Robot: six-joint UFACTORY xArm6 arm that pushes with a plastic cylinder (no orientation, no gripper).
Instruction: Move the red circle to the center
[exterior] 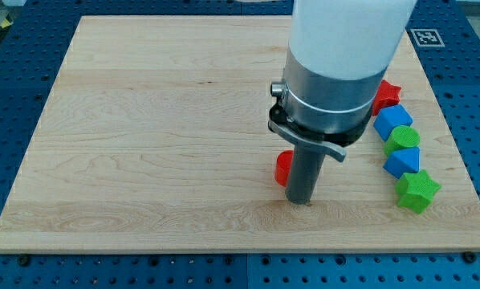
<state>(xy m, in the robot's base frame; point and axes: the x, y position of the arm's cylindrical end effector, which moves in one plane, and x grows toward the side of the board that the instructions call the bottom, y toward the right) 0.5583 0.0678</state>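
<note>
A robot arm's rod bears on the red circle [282,168] on a pale wooden worktop [144,144], a little to the view's right of and below the board's middle. My tip [301,201], the lower end of the dark rod, rests on the board just beside the circle on its right, seemingly touching it; most of the block is hidden behind the rod. The tool has no jaws to stand apart or together, and it clamps nothing: it is a plain rod that can only shove.

The circle looks like a small, rigid, light piece, likely to slide readily on the smooth wood, and its round wall may let it slip off to one side unless it is pushed squarely through its middle.

Along the view's right edge, well apart from the circle, lies a column of blocks: a red star [387,94], a blue block [392,120], a green block [404,138], a second blue block [403,162] and a green star [417,192].
</note>
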